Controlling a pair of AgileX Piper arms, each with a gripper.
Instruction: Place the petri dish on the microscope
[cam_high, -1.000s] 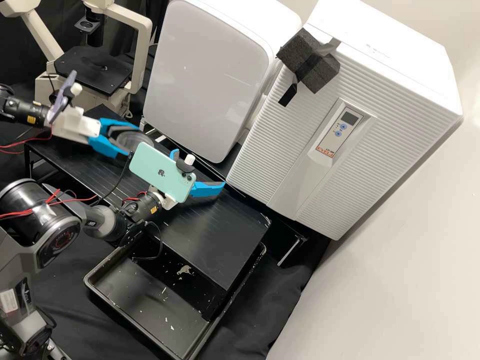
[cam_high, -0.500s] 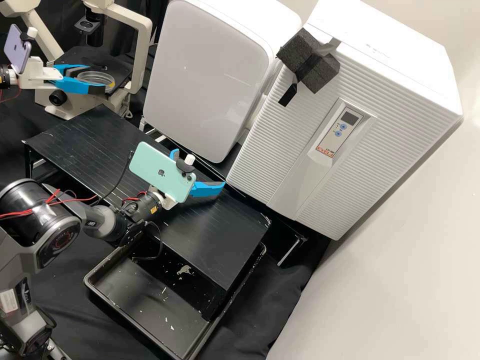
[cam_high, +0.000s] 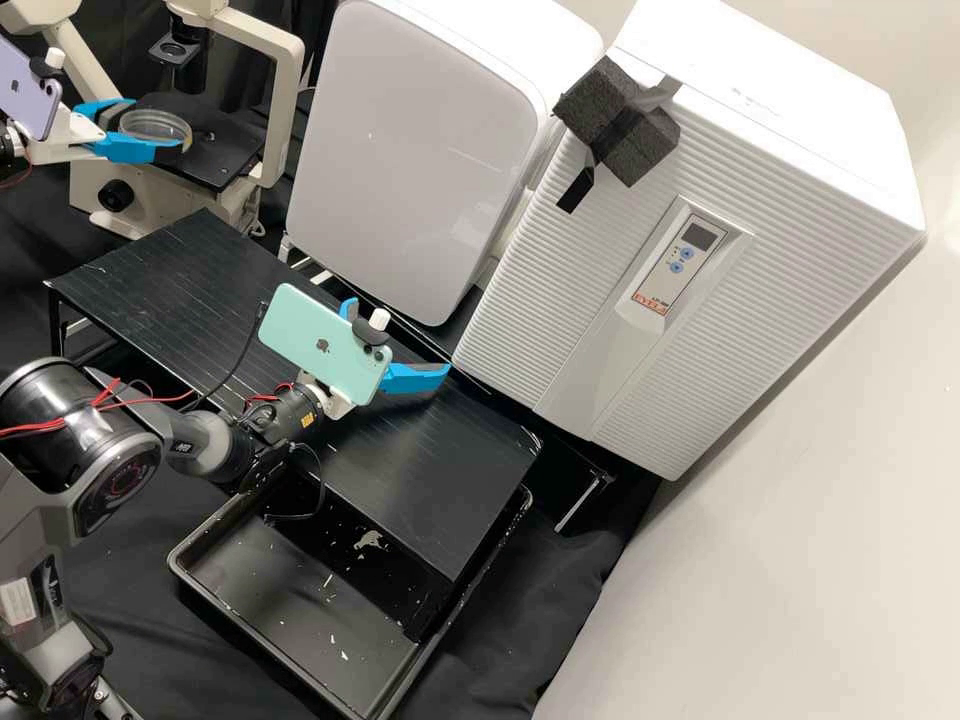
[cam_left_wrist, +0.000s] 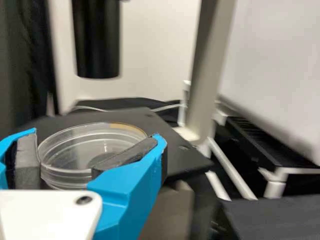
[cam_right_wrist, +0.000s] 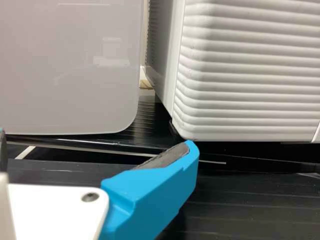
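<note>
at far left, my left gripper (cam_high: 157, 126) grasps the clear, round plastic petri dish (cam_high: 150, 120) at the flat black stage (cam_high: 228, 150) of the beige microscope (cam_high: 284, 110); nearer, my right gripper's (cam_high: 399, 337) jaws stand wide apart.

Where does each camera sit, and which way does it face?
High view: off the arms, facing forward and down; shows the microscope, left gripper and right gripper.
Left wrist view: on that wrist, facing the microscope over its gripper and the dish.
Right wrist view: on that wrist, facing the ribbed box past its gripper.
High and left wrist views share the dish.
</note>
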